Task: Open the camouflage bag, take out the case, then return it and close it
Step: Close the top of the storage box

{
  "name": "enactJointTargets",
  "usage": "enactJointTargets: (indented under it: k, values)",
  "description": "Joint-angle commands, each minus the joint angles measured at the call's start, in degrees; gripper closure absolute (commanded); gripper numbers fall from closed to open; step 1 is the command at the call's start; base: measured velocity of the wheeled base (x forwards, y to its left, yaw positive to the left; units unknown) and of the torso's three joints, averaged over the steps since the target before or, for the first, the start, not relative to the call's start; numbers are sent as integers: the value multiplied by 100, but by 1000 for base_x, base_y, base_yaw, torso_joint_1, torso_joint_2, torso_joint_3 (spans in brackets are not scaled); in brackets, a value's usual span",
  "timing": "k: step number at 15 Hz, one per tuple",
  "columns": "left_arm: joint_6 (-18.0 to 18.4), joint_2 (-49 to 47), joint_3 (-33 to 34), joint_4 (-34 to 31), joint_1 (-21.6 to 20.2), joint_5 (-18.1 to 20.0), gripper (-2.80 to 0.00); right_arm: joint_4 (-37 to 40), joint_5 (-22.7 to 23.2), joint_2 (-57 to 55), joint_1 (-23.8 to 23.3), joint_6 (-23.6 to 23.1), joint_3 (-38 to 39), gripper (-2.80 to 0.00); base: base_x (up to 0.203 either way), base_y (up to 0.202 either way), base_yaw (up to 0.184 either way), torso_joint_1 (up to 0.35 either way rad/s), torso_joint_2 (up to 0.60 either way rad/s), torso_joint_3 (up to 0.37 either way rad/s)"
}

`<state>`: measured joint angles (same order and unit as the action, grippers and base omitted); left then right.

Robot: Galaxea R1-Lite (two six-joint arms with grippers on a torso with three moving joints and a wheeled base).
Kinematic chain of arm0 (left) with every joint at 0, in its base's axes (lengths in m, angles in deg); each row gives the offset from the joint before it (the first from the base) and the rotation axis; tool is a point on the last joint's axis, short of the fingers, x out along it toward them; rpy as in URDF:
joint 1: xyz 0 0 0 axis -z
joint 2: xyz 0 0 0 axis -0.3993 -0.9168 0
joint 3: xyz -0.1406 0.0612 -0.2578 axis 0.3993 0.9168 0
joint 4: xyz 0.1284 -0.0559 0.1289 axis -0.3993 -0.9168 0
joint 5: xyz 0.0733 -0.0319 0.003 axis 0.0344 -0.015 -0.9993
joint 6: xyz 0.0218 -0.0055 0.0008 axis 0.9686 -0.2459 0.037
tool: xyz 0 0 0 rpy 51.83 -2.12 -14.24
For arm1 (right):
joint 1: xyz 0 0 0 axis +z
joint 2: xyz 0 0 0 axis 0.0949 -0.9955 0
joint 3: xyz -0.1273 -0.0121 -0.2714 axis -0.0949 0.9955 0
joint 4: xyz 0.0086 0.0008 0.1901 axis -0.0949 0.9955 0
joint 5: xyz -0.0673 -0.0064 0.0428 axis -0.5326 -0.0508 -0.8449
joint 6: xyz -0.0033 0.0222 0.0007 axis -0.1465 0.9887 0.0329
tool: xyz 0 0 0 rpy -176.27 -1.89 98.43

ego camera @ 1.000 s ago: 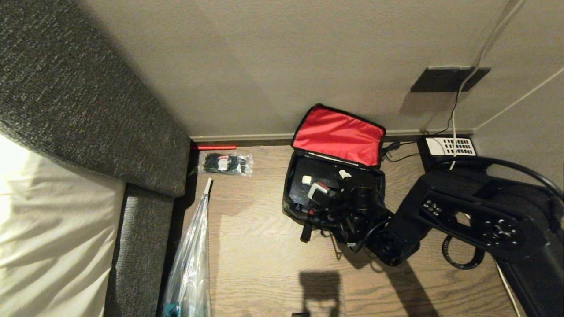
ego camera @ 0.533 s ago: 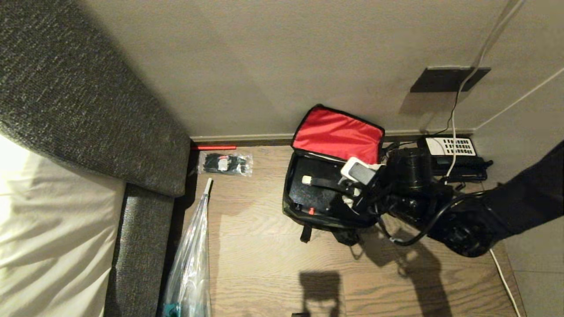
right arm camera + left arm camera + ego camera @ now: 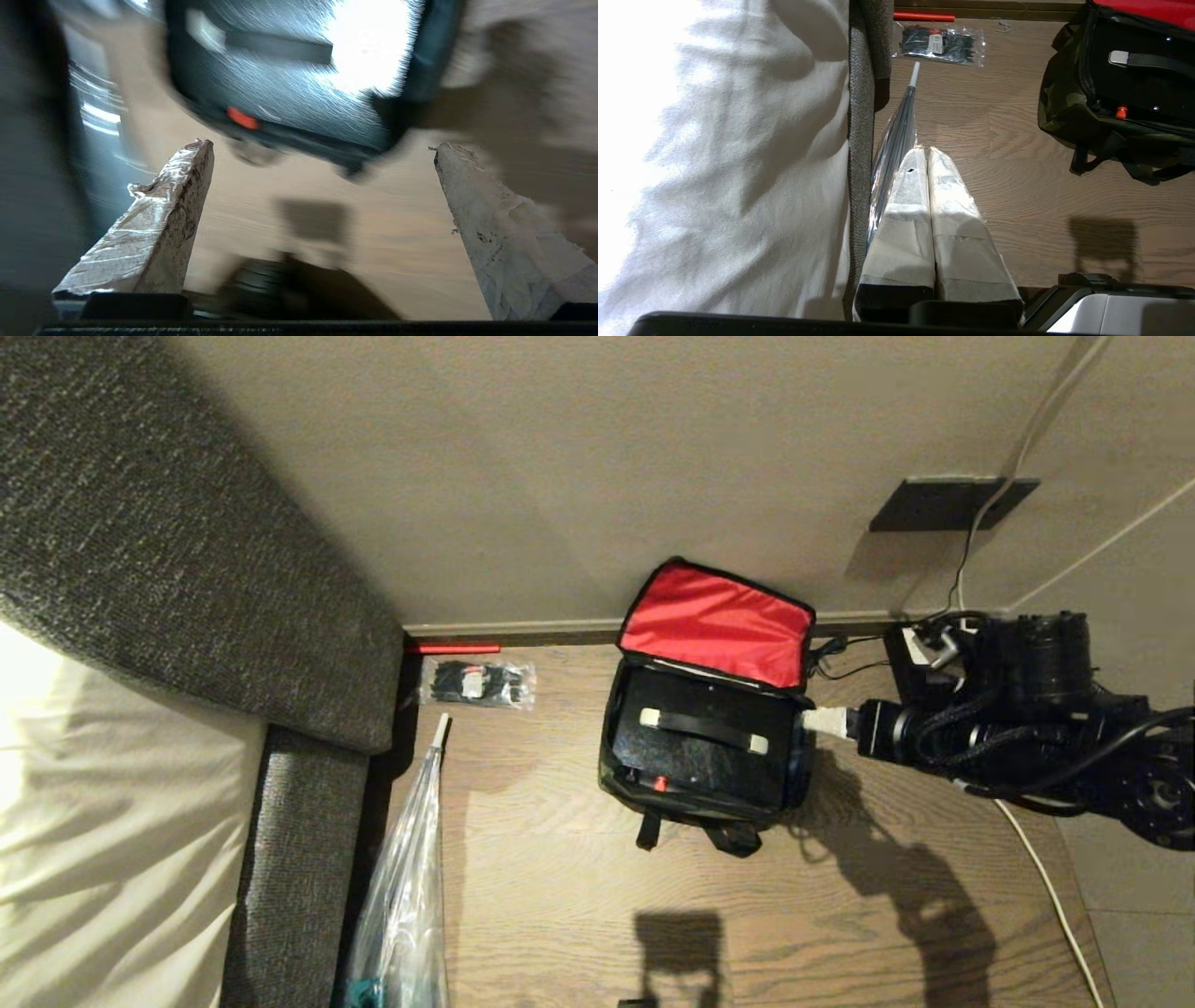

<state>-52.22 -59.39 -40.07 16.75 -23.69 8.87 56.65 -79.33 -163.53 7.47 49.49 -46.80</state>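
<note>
The camouflage bag (image 3: 618, 782) stands open on the wood floor against the wall, its red-lined lid (image 3: 714, 621) leaning back. The black case (image 3: 700, 761) lies inside it, grey handle (image 3: 702, 728) and red latch (image 3: 660, 785) showing. My right gripper (image 3: 823, 721) hangs just off the bag's right side, pointing steeply down, holding nothing. In the right wrist view the right gripper (image 3: 322, 145) is open, with the blurred case (image 3: 280, 98) beyond its fingers. My left gripper (image 3: 927, 151) is shut and parked low by the bed, the bag (image 3: 1064, 112) off to its side.
A grey upholstered bed frame (image 3: 187, 569) and white sheet fill the left. A plastic-wrapped umbrella (image 3: 406, 887) and a packet of cable ties (image 3: 478, 683) lie beside it. A telephone (image 3: 920, 658) sits in the corner behind my right arm, with a white cable (image 3: 1046, 887) across the floor.
My right gripper has pulled away from the case in the bag, swung right and turned, still pointing steeply down, its jaws spreading wider. The case stays in the bag, its handle now uncovered.
</note>
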Motion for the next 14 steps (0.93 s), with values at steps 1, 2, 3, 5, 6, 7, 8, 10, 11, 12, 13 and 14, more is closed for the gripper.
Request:
enactJointTargets:
  k: [1, 2, 3, 5, 6, 7, 8, 10, 11, 12, 13, 14]
  values:
    - [-4, 22, 7, 0, -2, -2, 0, -159, 967, -129, -292, 1263, -223, -280, 0, 0, 0, 0, 0, 0]
    - [-4, 22, 4, 0, -2, -2, 0, -258, 1224, -209, -375, 1721, -310, -280, 0, 0, 0, 0, 0, 0]
    - [-4, 22, -1, 0, -2, -2, 0, -274, 1298, -404, -472, 2284, -410, -280, 0, 0, 0, 0, 0, 0]
    - [-2, 22, 3, 0, -2, -2, 0, -285, 1342, -795, -664, 2748, -727, -280, 0, 0, 0, 0, 0, 0]
    - [-4, 22, 7, 0, -2, -2, 0, -300, 1348, -965, -749, 2831, -917, -280, 0, 0, 0, 0, 0, 0]
    - [5, 22, -1, 0, -2, -2, 0, -336, 1346, -1071, -784, 2883, -1095, -280, 0, 0, 0, 0, 0, 0]
    - [-4, 22, 7, 0, -2, -2, 0, -356, 1348, -1154, -799, 2913, -1289, -280, 0, 0, 0, 0, 0, 0]
    - [-4, 22, 5, 0, -2, -2, 0, -495, 1331, -1326, -841, 2660, -1436, -280, 0, 0, 0, 0, 0, 0]
    - [-4, 22, -1, 0, -2, -2, 0, -581, 1333, -1374, -913, 2610, -1405, -280, 0, 0, 0, 0, 0, 0]
    - [1, 22, -1, 0, -2, -2, 0, -627, 1339, -1388, -997, 2619, -1402, -280, 0, 0, 0, 0, 0, 0]
    - [-3, 22, 2, 0, -2, -2, 0, -713, 1342, -1401, -1037, 2610, -1422, -280, 0, 0, 0, 0, 0, 0]
    - [-4, 22, -1, 0, -2, -2, 0, -757, 1351, -1401, -1055, 2609, -1405, -280, 0, 0, 0, 0, 0, 0]
